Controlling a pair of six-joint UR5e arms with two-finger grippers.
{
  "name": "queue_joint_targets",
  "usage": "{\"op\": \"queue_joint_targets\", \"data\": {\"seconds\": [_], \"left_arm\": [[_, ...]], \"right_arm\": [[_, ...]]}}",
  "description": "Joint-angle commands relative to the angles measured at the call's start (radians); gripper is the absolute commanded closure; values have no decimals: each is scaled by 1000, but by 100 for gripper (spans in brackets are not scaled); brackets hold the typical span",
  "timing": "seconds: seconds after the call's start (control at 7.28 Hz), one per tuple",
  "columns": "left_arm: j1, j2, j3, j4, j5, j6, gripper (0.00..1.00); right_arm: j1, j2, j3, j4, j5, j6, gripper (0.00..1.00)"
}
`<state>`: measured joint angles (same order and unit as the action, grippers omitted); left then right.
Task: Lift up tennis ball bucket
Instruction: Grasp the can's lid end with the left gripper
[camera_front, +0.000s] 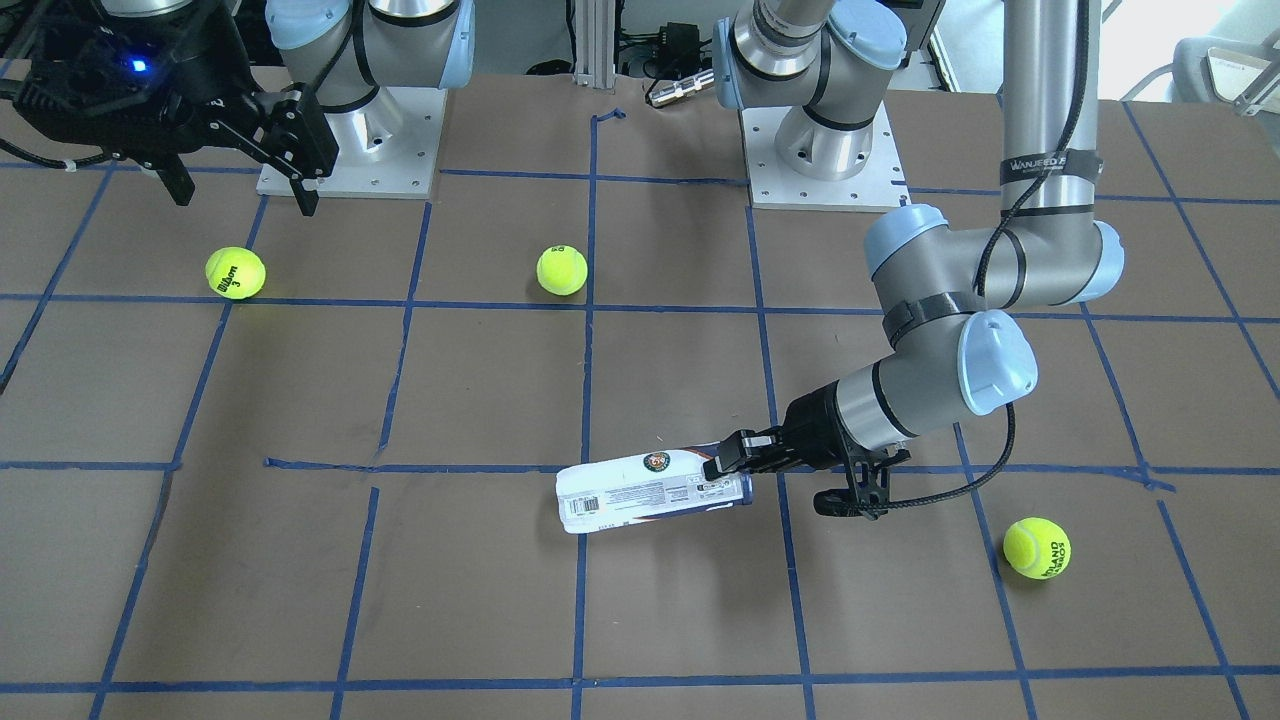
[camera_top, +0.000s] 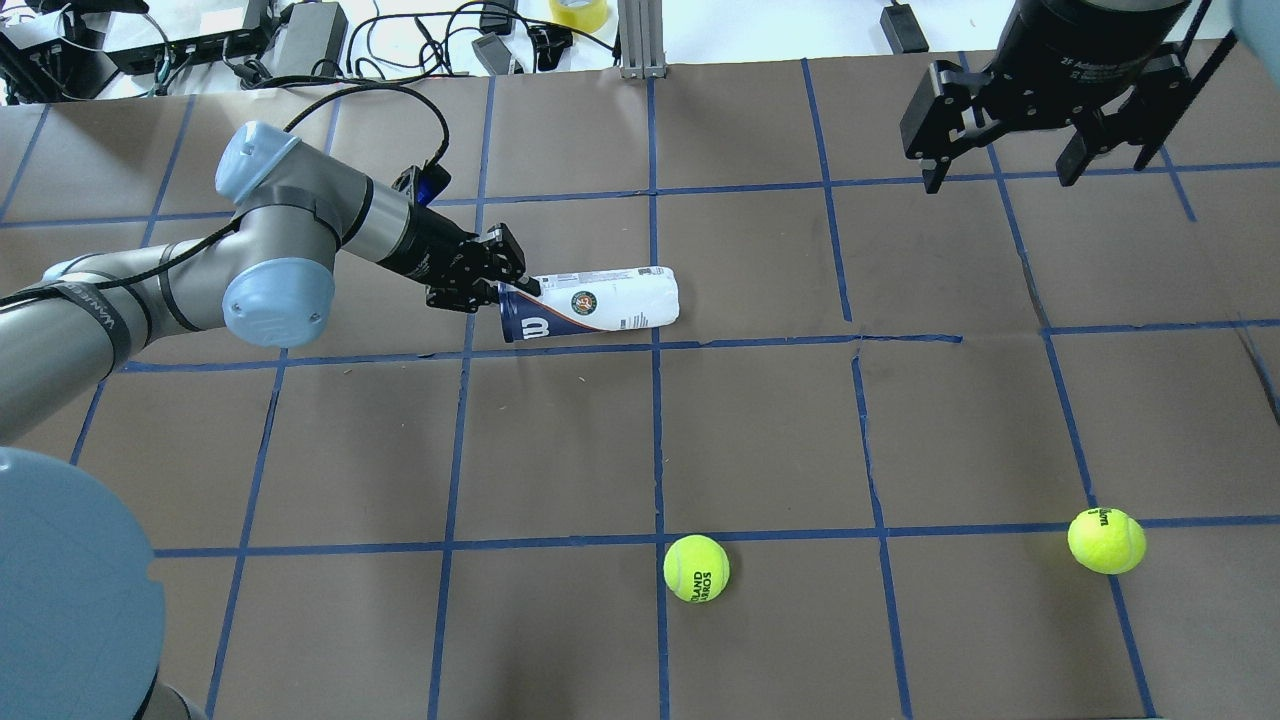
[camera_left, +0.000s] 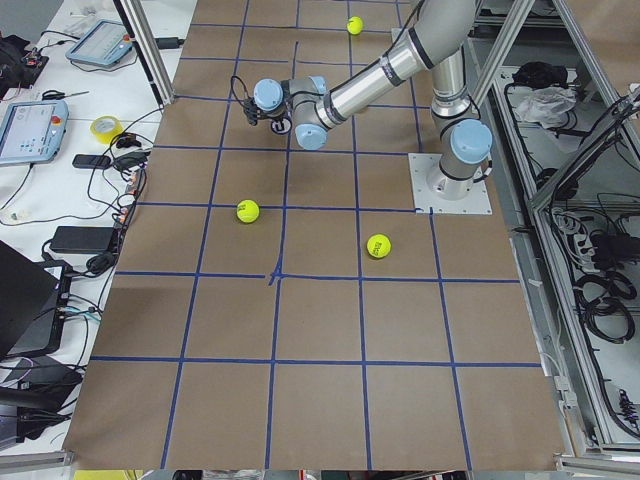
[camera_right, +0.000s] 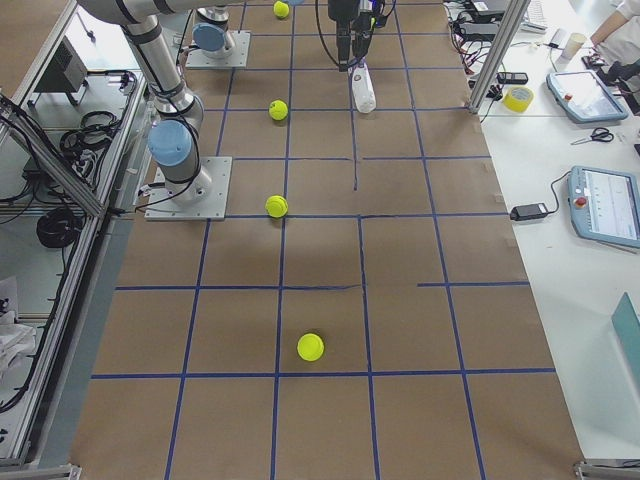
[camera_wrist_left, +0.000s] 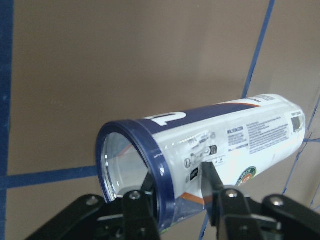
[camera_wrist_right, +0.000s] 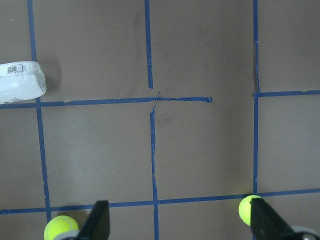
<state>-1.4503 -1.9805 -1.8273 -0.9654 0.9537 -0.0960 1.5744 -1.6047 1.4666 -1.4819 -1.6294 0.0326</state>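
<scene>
Right now the left gripper (camera_top: 508, 287) pinches the rim of the tennis ball bucket (camera_top: 612, 300); the right gripper (camera_top: 998, 178) hangs wide open.

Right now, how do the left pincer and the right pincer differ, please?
The left pincer grips the rim of the tennis ball bucket, one finger inside its mouth; the right pincer is open and empty. The left is low near the table; the right hangs above it. Both are black.
</scene>
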Motion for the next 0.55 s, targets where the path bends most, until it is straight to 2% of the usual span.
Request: {"op": "queue_joint_targets", "data": {"seconds": [0.0,0.41], "left_arm": [[-12,11,106,-50,98,-62,100],[-50,51,247,-156,250,-142,100]], "right_arm": [[1,-4,3,2,8,-2,0],[-1,-3,3,2,6,-2,0]]}}
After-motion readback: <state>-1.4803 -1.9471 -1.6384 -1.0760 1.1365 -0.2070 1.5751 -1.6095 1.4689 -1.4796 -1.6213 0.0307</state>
